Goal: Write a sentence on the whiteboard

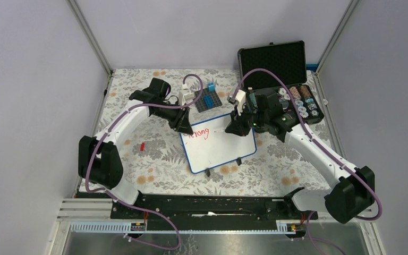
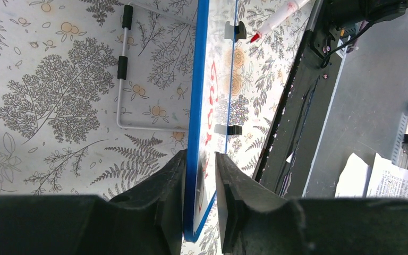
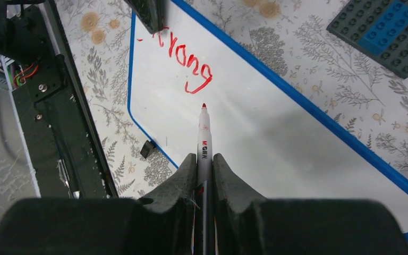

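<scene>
Two grips at once. Pinches, with the left gripper [image 2: 201,159], the far-left corner of the small rectangular white board with thin blue rim [image 1: 220,143], one black finger on each face and the rim edge-on between them in the left wrist view. Holds fast, in the right gripper [image 3: 204,159], a slim white marker with red tip [image 3: 204,133], clenched along the barrel, tip pointing out over the board's white face. Cannot tell whether tip and surface touch. Lies skewed near the middle of the fern-and-flower printed tablecloth [image 1: 154,159], between the two grippers, small black feet showing at the near edge. Carries red handwritten letters [image 3: 188,61] along the far edge, reading "trong" in the right wrist view, the start hidden behind the left finger; marker tip just beyond the last letter. Beyond the board: a grey studded baseplate with blue bricks [image 1: 208,98] and, far right, an open black foam-lined case [image 1: 273,58]. Left of the board, well apart, a small red piece [image 1: 142,146].
</scene>
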Available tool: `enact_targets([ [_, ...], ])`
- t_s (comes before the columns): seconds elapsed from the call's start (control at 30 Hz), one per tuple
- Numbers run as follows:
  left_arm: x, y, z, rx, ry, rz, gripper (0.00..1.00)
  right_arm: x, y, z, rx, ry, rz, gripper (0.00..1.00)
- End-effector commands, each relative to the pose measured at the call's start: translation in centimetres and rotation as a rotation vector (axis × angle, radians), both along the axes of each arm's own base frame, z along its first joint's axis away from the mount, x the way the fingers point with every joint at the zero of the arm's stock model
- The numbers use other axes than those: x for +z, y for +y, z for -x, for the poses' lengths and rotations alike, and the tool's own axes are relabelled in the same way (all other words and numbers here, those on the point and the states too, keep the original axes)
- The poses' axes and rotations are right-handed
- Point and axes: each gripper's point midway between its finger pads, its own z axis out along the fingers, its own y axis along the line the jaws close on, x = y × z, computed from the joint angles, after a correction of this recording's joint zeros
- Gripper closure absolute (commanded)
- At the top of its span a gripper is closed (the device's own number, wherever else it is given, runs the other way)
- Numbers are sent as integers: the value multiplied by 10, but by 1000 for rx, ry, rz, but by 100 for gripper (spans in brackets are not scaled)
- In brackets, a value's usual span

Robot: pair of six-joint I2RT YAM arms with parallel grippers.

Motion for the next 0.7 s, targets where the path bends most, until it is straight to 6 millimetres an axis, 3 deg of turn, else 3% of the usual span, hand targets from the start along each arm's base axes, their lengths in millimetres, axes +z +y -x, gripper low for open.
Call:
enact_targets([
  [0.0,11,-5,-12,-3,-56,9,73,10,8,-19,-44,-66,-34,100],
  [0.43,8,-6,-14,1,-54,2,92,6,18,-22,-27,-92,-15,100],
  [0.67,7,-6,-14,1,-53,1,97,4,21,-22,-20,-90,-10,100],
])
